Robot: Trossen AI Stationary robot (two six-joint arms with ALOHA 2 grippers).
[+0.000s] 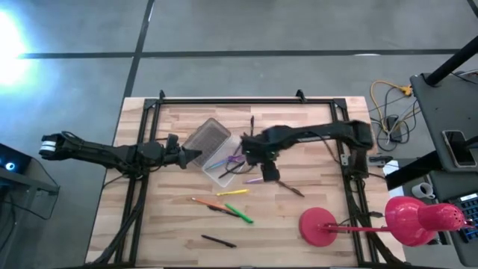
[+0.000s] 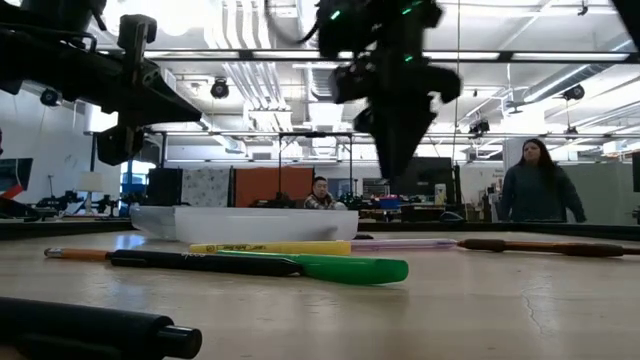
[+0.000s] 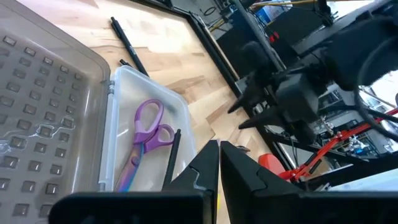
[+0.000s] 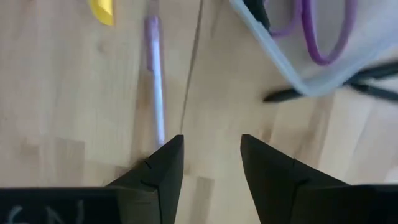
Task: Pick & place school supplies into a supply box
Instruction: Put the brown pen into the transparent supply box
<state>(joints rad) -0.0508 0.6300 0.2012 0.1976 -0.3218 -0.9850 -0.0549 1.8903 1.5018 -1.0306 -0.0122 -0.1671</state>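
The clear supply box stands open at mid-table, its ribbed lid lying back toward the far left. Purple scissors and a black pen lie in it. My left gripper is shut and hovers at the box's left side, by the lid hinge. My right gripper is open and empty. It points down above the table just right of the box, near a purple pen. Several pens, pencils and markers lie flat on the table nearer the front edge.
On the wood lie a yellow marker, an orange pencil, a green marker, a black pen, a brown pen and a black pen at the far side. A red lamp stands at the front right. People show beyond the table.
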